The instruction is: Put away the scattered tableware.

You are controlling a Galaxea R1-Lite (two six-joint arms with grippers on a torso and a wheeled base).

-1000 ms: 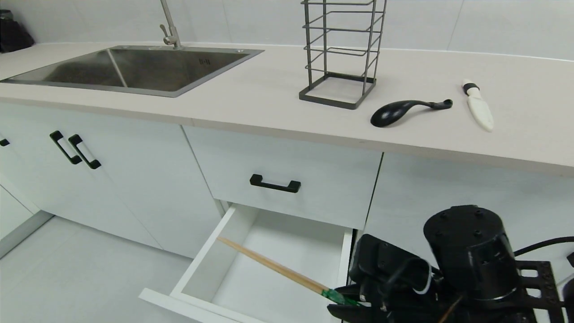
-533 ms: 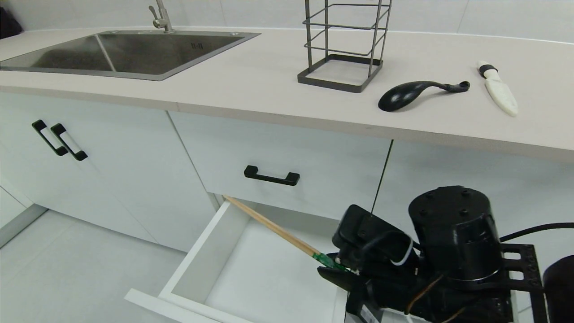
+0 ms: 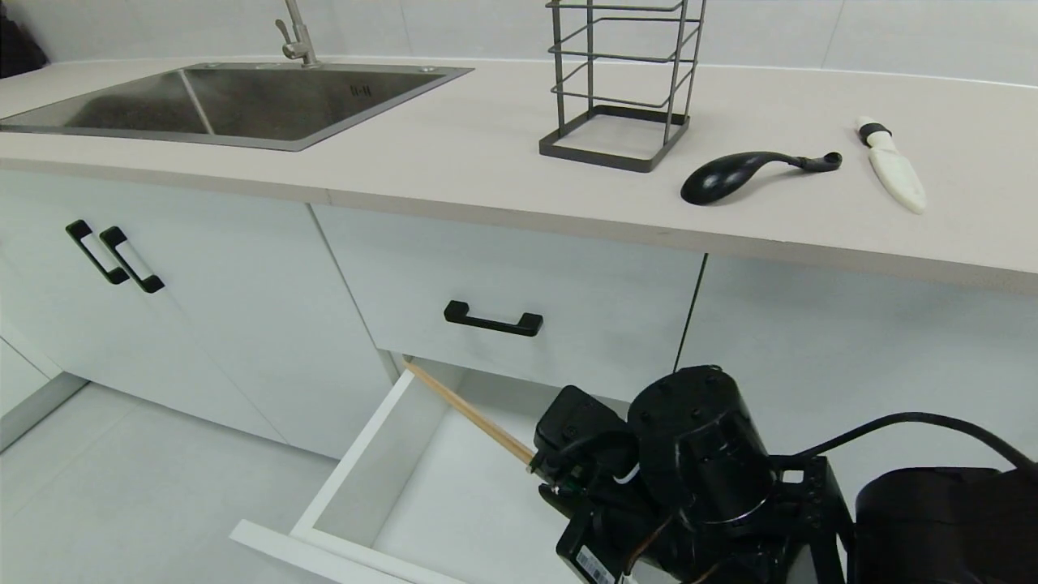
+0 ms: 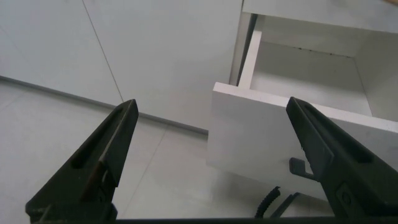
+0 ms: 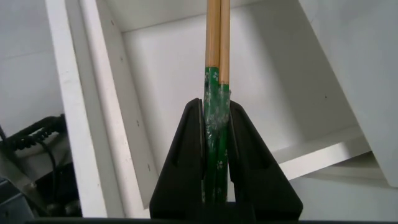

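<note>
Right gripper (image 5: 216, 118) is clamped tight on the green end of the chopsticks (image 3: 469, 411), both sticks pinched together between the fingers. In the head view it's down at about 6 o'clock, over the open drawer (image 3: 365, 470). The sticks run from the gripper up toward 10 o'clock, so the tips end right by the drawer's far corner on the side wall. I can't tell if the tips are inside the wall or just over its rim.

Left gripper (image 4: 210, 109) has its fingers spread wide with nothing in them. It hangs low outside the drawer front, above the floor.

My read is that we're at the drop-off for the chopsticks. I'd swing the wrist a touch so the tips come off that side wall and point more toward 12 o'clock, along the drawer floor. Then go down until the sticks are nearly flat before letting go. Release from height or at a steep tilt and they'll probably bounce, split up or end up propped on the rim, which could jam the drawer when it shuts.

Still waiting on the counter (image 3: 454, 154) are the black spoon (image 3: 734, 172) at roughly 1 o'clock and the white knife (image 3: 892, 166) out at 2 o'clock. They're near each other but not touching. The wire rack (image 3: 620, 81) is at 12 o'clock and the sink (image 3: 243, 97) at 10 o'clock.
</note>
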